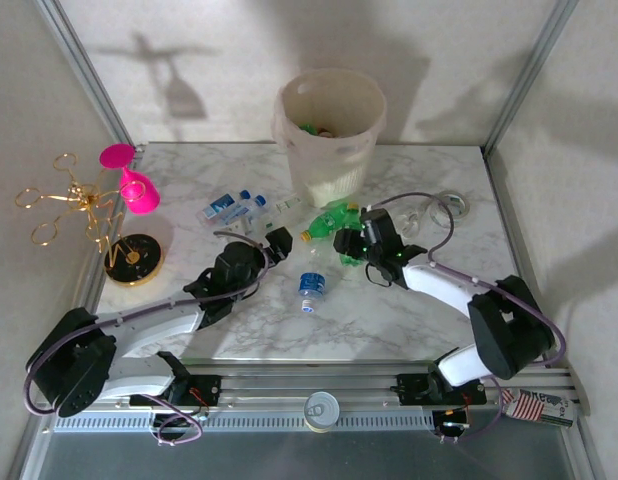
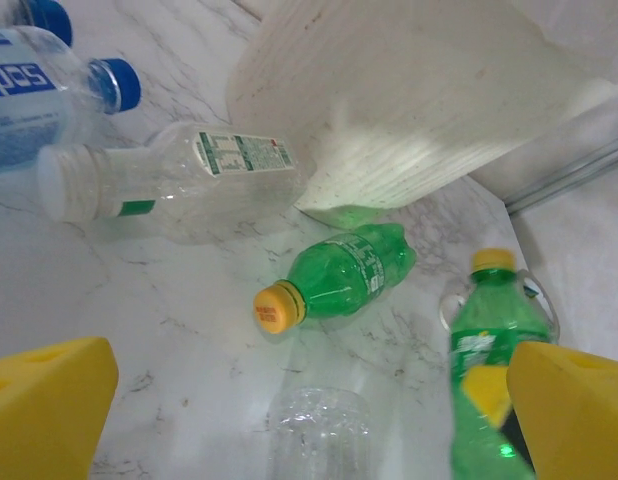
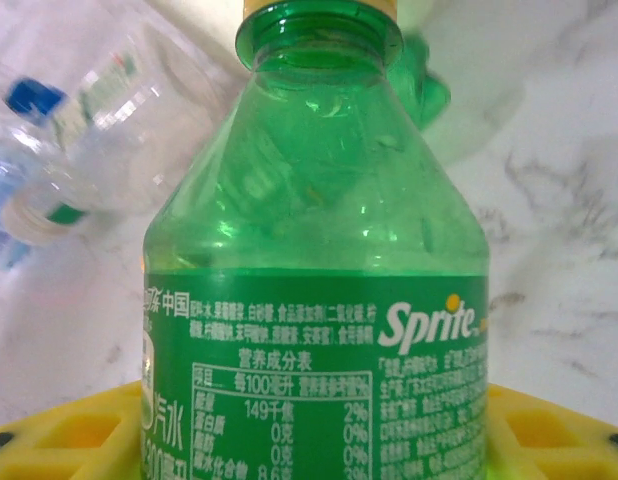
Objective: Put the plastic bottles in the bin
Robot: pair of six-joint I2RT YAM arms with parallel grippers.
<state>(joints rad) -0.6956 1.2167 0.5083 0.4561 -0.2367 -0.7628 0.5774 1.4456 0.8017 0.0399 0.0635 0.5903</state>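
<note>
Right gripper (image 1: 361, 243) likely clamps Sprite bottle (image 3: 319, 300), neck up-frame; bin (image 1: 334, 160) lies just upper left; left gripper (image 1: 279, 243) wide.

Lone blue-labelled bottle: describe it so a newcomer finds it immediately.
From the cream bin at the back, come toward the arms past the green Sprite bottle in the right gripper. The blue-labelled bottle sits alone on the marble table, apart from the rest.

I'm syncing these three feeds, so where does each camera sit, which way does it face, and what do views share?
Top external: above, behind, looking down on bin; both arms show.
Left wrist: on left gripper, low, facing bin; yellow fingers at corners.
Right wrist: on right gripper, tight on Sprite bottle between yellow fingers.
Shared: Sprite bottle, in both wrist views.
</note>
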